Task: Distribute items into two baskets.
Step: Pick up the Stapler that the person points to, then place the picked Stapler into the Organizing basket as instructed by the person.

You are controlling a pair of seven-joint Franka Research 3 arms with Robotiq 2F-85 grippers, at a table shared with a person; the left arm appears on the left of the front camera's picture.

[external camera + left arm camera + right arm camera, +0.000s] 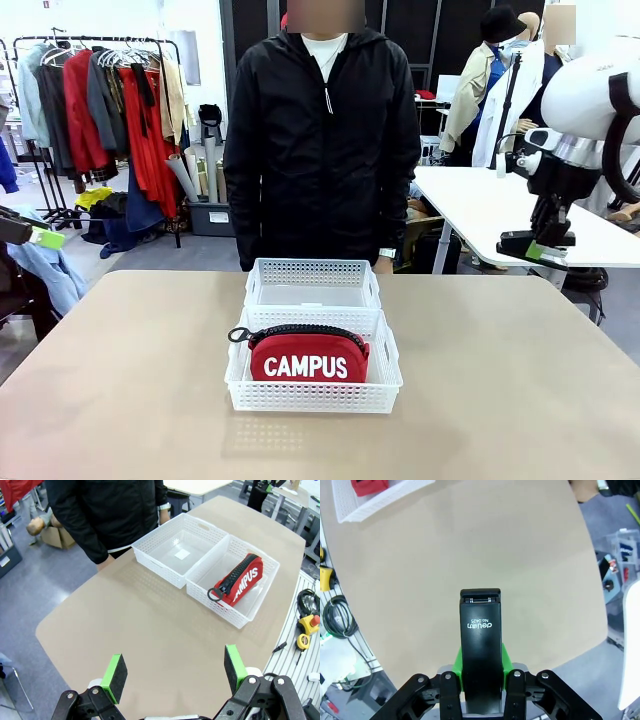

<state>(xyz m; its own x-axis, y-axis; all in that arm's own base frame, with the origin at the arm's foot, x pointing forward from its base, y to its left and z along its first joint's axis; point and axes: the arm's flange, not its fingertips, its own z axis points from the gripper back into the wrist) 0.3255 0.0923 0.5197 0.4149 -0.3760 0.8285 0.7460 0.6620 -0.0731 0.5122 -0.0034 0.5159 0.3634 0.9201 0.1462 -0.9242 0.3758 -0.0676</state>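
Two white perforated baskets stand end to end at the table's middle. The far basket (312, 272) (159, 566) holds nothing. In the near basket (312, 397) (226, 613) the red CAMPUS pouch (308, 358) (241, 579) stands on its edge, zipper up. My right gripper (537, 246) (481, 662) hangs high above the table's right side, shut on the black stapler (515, 242) (480, 625), which juts out past the fingers. My left gripper (174, 672) is open with nothing between its green pads (115, 676), high over the table's left side, well away from the baskets.
A person in a black jacket (322, 140) stands at the far edge, right behind the baskets. Bare tabletop (500, 380) spreads around both baskets. A white table (480, 200) stands behind on the right, a clothes rack (110, 100) behind on the left. Cable and tools (305, 625) lie off the table's near side.
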